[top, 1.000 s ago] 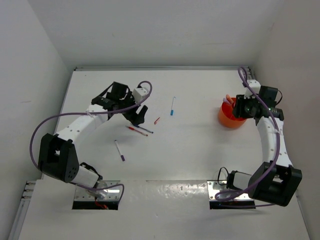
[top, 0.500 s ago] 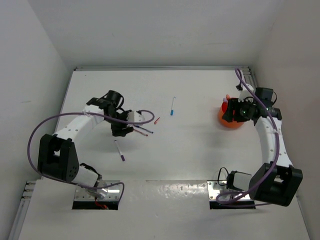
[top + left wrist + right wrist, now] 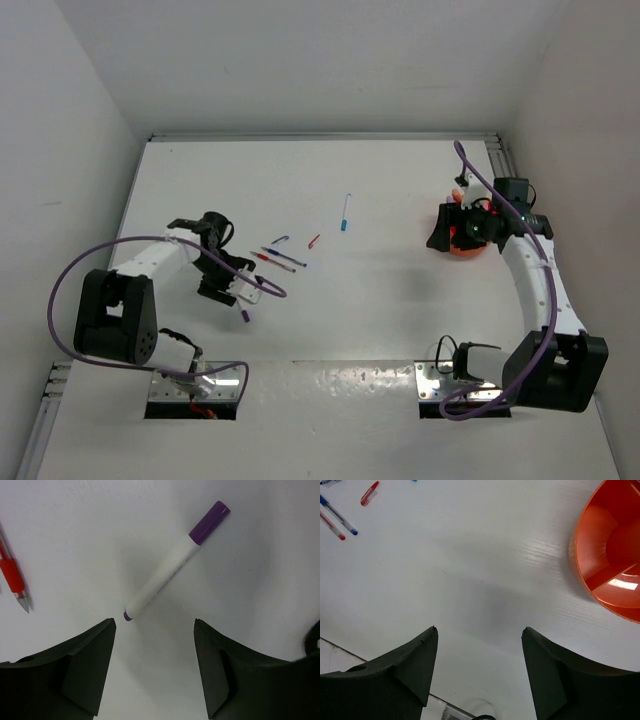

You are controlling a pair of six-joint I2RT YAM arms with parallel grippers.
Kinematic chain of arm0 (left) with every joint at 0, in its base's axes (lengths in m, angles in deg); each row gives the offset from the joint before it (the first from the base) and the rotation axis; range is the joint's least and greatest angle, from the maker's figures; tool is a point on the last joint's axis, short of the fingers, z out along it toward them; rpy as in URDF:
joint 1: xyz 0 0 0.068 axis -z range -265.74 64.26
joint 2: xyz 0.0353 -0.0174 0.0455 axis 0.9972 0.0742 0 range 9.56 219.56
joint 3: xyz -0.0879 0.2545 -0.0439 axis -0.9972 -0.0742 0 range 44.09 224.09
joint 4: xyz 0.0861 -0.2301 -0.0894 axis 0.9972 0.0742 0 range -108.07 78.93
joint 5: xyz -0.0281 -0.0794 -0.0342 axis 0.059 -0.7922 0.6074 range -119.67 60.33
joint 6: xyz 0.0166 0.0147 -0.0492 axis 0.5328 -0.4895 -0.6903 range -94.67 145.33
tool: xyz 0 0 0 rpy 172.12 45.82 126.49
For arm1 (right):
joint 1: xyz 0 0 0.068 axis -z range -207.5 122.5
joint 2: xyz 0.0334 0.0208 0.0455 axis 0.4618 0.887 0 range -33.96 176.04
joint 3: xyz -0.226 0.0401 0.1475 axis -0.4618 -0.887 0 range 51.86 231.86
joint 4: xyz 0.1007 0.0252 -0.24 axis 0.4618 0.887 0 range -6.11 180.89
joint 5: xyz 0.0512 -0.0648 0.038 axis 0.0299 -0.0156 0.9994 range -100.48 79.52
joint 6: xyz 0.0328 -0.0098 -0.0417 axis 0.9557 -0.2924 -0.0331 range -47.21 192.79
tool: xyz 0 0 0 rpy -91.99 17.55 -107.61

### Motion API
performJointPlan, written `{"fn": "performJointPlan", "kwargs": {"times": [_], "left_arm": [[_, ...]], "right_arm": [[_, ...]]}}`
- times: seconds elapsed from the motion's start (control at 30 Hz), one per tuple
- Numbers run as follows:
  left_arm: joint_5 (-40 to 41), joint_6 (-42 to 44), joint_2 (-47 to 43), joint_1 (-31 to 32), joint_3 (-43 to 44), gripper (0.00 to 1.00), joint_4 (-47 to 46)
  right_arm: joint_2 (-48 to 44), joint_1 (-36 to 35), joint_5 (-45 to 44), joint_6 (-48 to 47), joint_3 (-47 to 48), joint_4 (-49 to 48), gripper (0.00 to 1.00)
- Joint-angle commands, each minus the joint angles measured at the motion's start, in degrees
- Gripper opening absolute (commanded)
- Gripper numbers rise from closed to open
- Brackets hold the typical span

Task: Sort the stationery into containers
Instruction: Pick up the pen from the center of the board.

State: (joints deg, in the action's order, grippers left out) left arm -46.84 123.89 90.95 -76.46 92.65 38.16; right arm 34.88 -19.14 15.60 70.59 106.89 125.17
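Table [image 3: 380, 300]: orange bowl [image 3: 600, 540] sits far right, well apart from the loose pens [image 3: 278, 260] mid-left. Right gripper [image 3: 480, 630] has its jaws apart and empty, just beside the bowl, so a careless swing could knock it. Left gripper [image 3: 154, 630] also has its jaws apart and empty, over the purple marker [image 3: 170, 570]. The marker lies diagonal to the jaws, so closing may pinch the tip and flick it toward the red pen [image 3: 12, 577].

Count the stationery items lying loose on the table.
6: purple marker by the left tool; red pen, blue pen, small purple item, short red item clustered beyond; blue-tipped pen farthest. Others may be hidden.
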Motion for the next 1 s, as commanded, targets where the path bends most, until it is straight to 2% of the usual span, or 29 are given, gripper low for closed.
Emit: {"fn": "performJointPlan", "kwargs": {"times": [0.0, 0.13, 0.53, 0.6, 0.7, 0.87, 0.97], "left_arm": [[-3.8, 7.3, 0.4, -0.2, -0.7, 0.70, -3.0], [-4.6, 8.5, 0.3, 1.2, -2.6, 0.68, -5.2], [-2.0, 12.1, -2.7, 4.7, -13.7, 0.50, -10.1], [-1.1, 11.8, -2.7, 5.4, -14.7, 0.45, -10.9], [-1.4, 9.6, -2.4, 6.1, -15.9, 0.28, -13.9], [-2.5, 4.4, -2.5, 7.9, -16.7, 0.07, -16.3], [-4.2, -1.8, -3.2, 9.0, -14.6, 0.00, -16.2]], "right_arm": [[-0.5, -0.4, 1.1, 0.9, 0.3, 0.2, 0.68], [0.0, -0.4, 1.7, 1.0, 0.3, 0.2, 0.68], [0.8, -0.4, 2.6, 1.0, 1.3, 0.8, 0.67], [0.9, -0.3, 2.7, 1.1, 1.6, 1.0, 0.66], [0.9, -0.4, 3.4, 1.6, 1.7, 1.0, 0.66], [0.5, -0.6, 4.9, 1.8, 1.6, 1.1, 0.65], [-0.2, -0.6, 8.1, 4.0, 1.6, 1.3, 0.65]]}}
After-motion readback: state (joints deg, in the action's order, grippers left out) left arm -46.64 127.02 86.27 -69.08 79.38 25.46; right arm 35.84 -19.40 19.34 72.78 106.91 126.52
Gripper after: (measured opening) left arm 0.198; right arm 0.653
